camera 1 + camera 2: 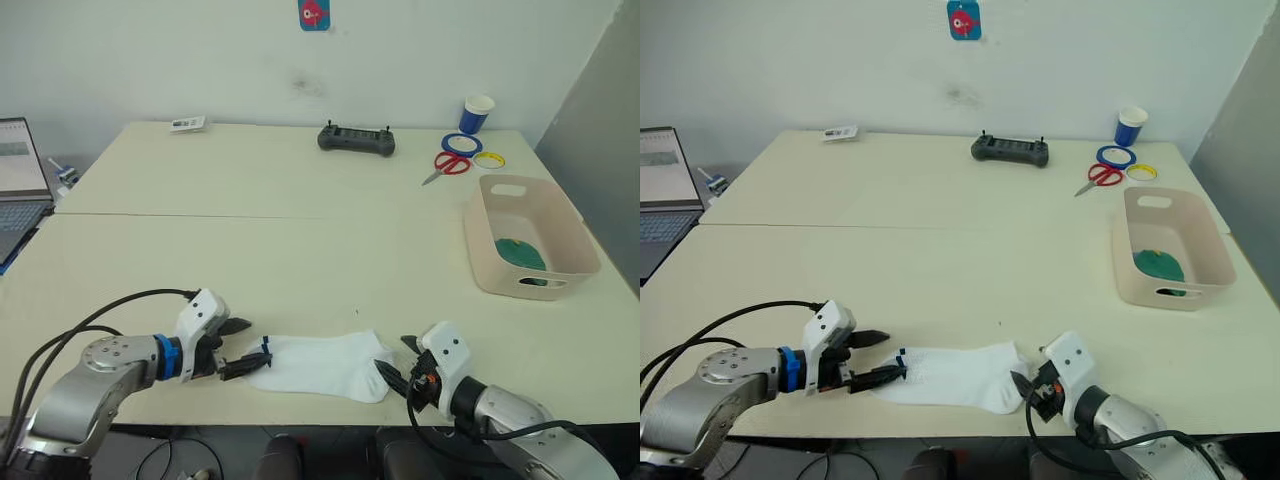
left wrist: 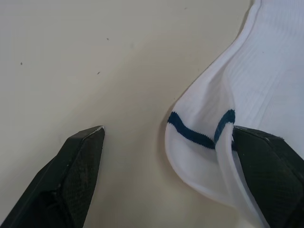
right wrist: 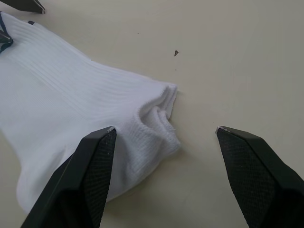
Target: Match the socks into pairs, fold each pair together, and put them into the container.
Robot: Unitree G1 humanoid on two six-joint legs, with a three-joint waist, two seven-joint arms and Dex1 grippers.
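Observation:
White sock fabric [image 1: 320,366] with a navy cuff band [image 2: 190,135] lies flat near the table's front edge; I cannot tell whether it is one sock or two stacked. My left gripper [image 1: 248,345] is open at the cuff end, with one finger [image 2: 270,166] touching the cuff. At the toe end my right gripper [image 1: 396,357] stands open, its fingers straddling the bunched toe [image 3: 159,123] without closing on it. The beige container [image 1: 484,235] sits at the right with folded green socks [image 1: 520,252] inside.
Along the far edge lie a black controller [image 1: 356,139], red scissors [image 1: 447,165], blue [image 1: 461,144] and yellow [image 1: 489,159] tape rings and a paper cup [image 1: 477,113]. A laptop [image 1: 20,190] stands at the far left.

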